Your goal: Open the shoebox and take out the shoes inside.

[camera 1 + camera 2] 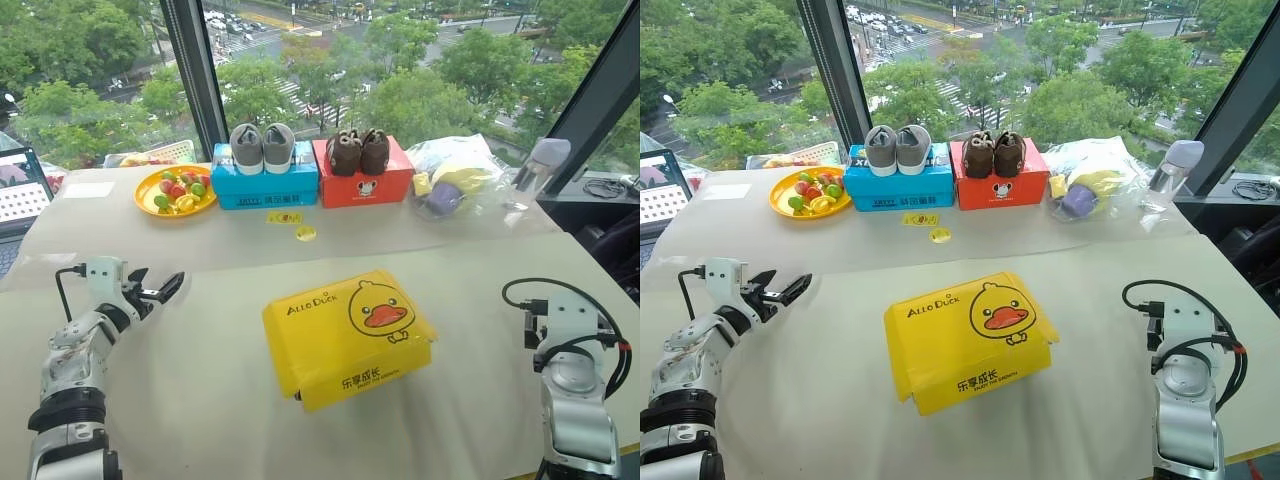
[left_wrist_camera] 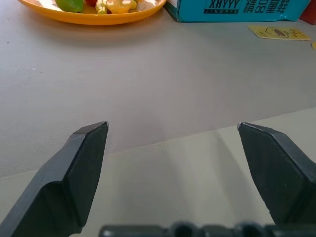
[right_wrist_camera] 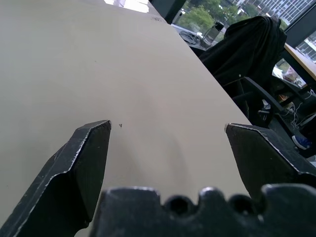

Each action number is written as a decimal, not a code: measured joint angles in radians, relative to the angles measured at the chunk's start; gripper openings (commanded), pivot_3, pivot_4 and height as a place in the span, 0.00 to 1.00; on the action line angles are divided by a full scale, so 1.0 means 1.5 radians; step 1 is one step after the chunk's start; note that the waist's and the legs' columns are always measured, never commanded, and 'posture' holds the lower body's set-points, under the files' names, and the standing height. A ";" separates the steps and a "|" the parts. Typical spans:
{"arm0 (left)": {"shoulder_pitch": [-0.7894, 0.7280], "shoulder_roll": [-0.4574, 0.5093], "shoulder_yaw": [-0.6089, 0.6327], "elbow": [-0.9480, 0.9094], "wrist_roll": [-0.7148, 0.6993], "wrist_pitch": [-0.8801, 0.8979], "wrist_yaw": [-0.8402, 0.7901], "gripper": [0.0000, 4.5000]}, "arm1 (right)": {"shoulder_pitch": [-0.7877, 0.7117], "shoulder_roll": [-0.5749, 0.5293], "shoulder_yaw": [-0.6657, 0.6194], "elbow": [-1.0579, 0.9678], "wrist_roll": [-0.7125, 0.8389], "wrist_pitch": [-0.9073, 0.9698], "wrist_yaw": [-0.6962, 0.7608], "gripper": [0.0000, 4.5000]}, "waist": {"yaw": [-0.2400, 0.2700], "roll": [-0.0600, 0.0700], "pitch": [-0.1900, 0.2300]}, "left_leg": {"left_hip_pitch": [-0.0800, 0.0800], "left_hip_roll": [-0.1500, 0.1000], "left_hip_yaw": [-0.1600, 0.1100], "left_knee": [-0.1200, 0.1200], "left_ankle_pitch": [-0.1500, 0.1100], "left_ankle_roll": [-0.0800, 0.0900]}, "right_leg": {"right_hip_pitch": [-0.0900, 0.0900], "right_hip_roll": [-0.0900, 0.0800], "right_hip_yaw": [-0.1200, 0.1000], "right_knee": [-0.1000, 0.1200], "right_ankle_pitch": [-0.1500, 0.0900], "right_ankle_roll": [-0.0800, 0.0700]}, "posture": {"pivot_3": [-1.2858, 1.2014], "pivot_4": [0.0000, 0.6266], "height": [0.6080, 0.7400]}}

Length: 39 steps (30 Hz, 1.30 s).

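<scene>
Yellow box: the flat yellow cardboard shoebox with the cartoon duck face and "ALLO DUCK" print is lying closed at the centre of the pale cloth-covered table, turned at a slant, between the two arms and touched by neither.
Shoes: nothing of the pair inside is showing; the lid is sitting fully down.
Left gripper: the left gripper is hovering at 9 o'clock from the shoebox, well apart, its two black fingers spread wide and holding nothing.
Right gripper: the right gripper is hanging at 3 o'clock from the shoebox near the table's edge, fingers also spread wide and empty, pointing away over the bare cloth.
Risk, lid: the box is sitting askew, so a finger hooking only one corner is likely to be dragging the whole box instead of lifting the lid.
Risk, slide: the box looks light and unbraced; a one-sided push may be sending it toward the near edge.
Risk, wrong target: at 12 o'clock the blue rectangular box carrying a grey pair of shoes and the red box carrying a brown pair are standing side by side.
Other things: an orange plate of toy fruit at 11 o'clock, clear plastic bags at 1 o'clock.
In the way: nothing is lying between either gripper and the shoebox.
</scene>
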 measured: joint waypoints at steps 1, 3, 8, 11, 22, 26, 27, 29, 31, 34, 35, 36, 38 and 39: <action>0.000 0.000 0.000 0.000 0.000 0.000 0.000 1.00 | 0.000 0.000 0.000 0.000 0.000 0.000 0.000 0.97 | 0.000 0.000 0.000 | 0.000 0.000 0.000 0.000 0.000 0.000 | 0.000 0.000 0.000 0.000 0.000 0.000 | 0.52 0.24 0.93; 0.000 -0.001 -0.006 -0.001 0.003 -0.005 -0.003 1.00 | 0.000 0.000 0.000 0.000 0.000 0.000 0.000 0.97 | 0.000 0.000 0.000 | 0.000 0.000 0.000 0.000 0.000 0.000 | 0.000 0.000 0.000 0.000 0.000 0.000 | 0.52 0.24 0.93; 0.071 0.000 -0.107 -0.137 0.009 0.012 -0.113 1.00 | -0.013 -0.012 0.006 0.001 0.003 0.000 0.021 0.97 | 0.000 0.000 0.000 | -0.001 0.000 0.000 0.001 0.000 0.000 | 0.000 0.000 0.000 0.000 0.000 0.000 | 0.52 0.24 0.93; 0.111 0.053 -0.145 -0.233 -0.021 0.073 -0.204 1.00 | -0.024 -0.033 0.007 0.001 0.010 0.000 0.049 0.97 | -0.005 0.000 0.000 | -0.001 0.001 0.000 0.000 0.000 0.000 | -0.001 0.001 0.000 0.000 0.000 0.000 | 0.52 0.24 0.93; 0.188 0.280 -0.152 -0.415 -0.083 0.138 -0.474 1.00 | -0.042 -0.213 0.027 -0.005 0.169 0.049 0.355 0.97 | -0.001 0.001 0.001 | 0.003 0.000 0.001 -0.002 0.000 0.000 | 0.001 0.001 0.001 0.001 -0.005 0.001 | 0.52 0.24 0.93; 0.191 0.255 -0.163 -0.445 -0.087 0.123 -0.479 0.94 | -0.016 -0.245 0.050 -0.023 0.211 0.062 0.431 0.92 | 0.002 0.001 0.001 | 0.002 0.000 0.001 -0.002 -0.001 0.001 | 0.001 0.001 0.001 -0.001 -0.002 -0.001 | 0.52 0.24 0.93; 0.193 0.249 -0.167 -0.447 -0.086 0.118 -0.479 0.88 | -0.013 -0.249 0.050 -0.025 0.215 0.062 0.438 0.86 | 0.003 0.001 0.001 | 0.002 0.000 0.001 -0.002 -0.001 0.001 | 0.001 0.001 0.001 -0.001 -0.002 -0.001 | 0.52 0.24 0.93; 0.200 0.240 -0.180 -0.447 -0.081 0.108 -0.480 0.76 | -0.009 -0.257 0.050 -0.027 0.219 0.061 0.446 0.75 | 0.002 0.001 0.001 | 0.002 0.000 0.001 -0.001 -0.001 0.002 | 0.001 0.001 0.001 -0.001 -0.002 -0.001 | 0.52 0.24 0.93; 0.201 0.240 -0.183 -0.447 -0.081 0.108 -0.485 0.58 | -0.008 -0.258 0.050 -0.027 0.219 0.060 0.450 0.58 | 0.002 0.001 0.001 | 0.002 0.000 0.001 -0.001 -0.001 0.002 | 0.001 0.000 0.001 -0.001 -0.002 -0.001 | 0.52 0.24 0.93; 0.201 0.240 -0.183 -0.447 -0.081 0.107 -0.490 0.34 | -0.008 -0.259 0.050 -0.028 0.220 0.060 0.455 0.34 | 0.003 0.001 0.001 | 0.002 0.000 0.001 -0.001 -0.001 0.001 | 0.001 0.001 0.001 -0.001 -0.003 0.000 | 0.52 0.24 0.93; 0.201 0.240 -0.183 -0.447 -0.081 0.107 -0.491 0.27 | -0.008 -0.262 0.053 -0.030 0.220 0.060 0.457 0.27 | 0.003 0.001 0.001 | 0.002 0.000 0.001 -0.001 -0.001 0.001 | 0.001 0.001 0.001 -0.001 -0.003 0.000 | 0.52 0.24 0.93; 0.201 0.240 -0.183 -0.447 -0.081 0.107 -0.492 0.21 | -0.009 -0.264 0.057 -0.032 0.220 0.060 0.459 0.21 | 0.003 0.001 0.001 | 0.002 0.000 0.001 -0.001 -0.001 0.001 | 0.001 0.001 0.001 -0.001 -0.003 0.001 | 0.52 0.24 0.93; 0.201 0.240 -0.185 -0.447 -0.079 0.105 -0.494 0.05 | -0.019 -0.269 0.082 -0.045 0.220 0.060 0.470 0.06 | 0.001 0.001 0.001 | 0.002 0.000 0.001 -0.001 -0.001 0.001 | 0.001 0.001 0.001 -0.001 -0.003 0.001 | 0.52 0.24 0.93; 0.201 0.240 -0.187 -0.447 -0.079 0.103 -0.495 0.01 | -0.023 -0.269 0.097 -0.052 0.221 0.060 0.473 0.01 | 0.000 0.001 0.001 | 0.003 0.000 0.001 -0.001 -0.001 0.001 | 0.001 0.001 0.001 -0.001 -0.003 0.001 | 0.52 0.24 0.93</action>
